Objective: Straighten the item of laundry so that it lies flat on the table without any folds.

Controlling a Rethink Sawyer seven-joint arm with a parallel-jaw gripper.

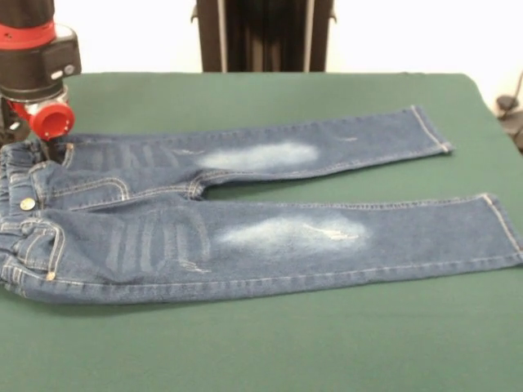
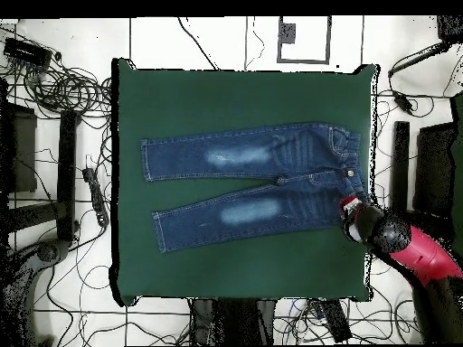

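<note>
A dark green surface [image 1: 270, 351] fills the front view, bare along its near edge. Small blue jeans [image 1: 245, 237] lie flat across the middle, waistband at the left, both legs stretched to the right and slightly spread, with pale faded patches on the thighs. At the far left, the red and black arm [image 1: 33, 49] hangs over the waistband's far corner. Its jaws are hidden, so their state cannot be told.

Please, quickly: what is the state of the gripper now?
Gripper: at the jeans' waistband; open or closed cannot be told.
</note>
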